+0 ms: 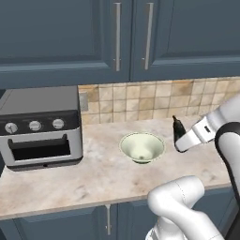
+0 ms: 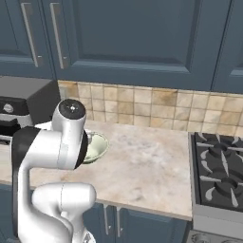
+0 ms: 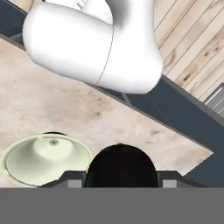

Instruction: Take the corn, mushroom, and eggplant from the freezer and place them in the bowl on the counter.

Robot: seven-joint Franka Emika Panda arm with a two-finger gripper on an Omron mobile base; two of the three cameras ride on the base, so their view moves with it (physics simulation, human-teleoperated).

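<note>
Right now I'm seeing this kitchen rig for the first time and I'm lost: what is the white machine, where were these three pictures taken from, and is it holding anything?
The white machine is a robot arm on a base. Two pictures come from cameras behind it, left and right; the third looks along its hand. Its pincer is shut on a small dark vegetable, the eggplant, beside the bowl. The bowl looks empty and sits on the beige counter. A grey toaster oven stands at the left, and a stove at the right.

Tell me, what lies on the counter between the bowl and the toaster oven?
Nothing: in the left base view, bare counter separates the bowl from the toaster oven.
</note>
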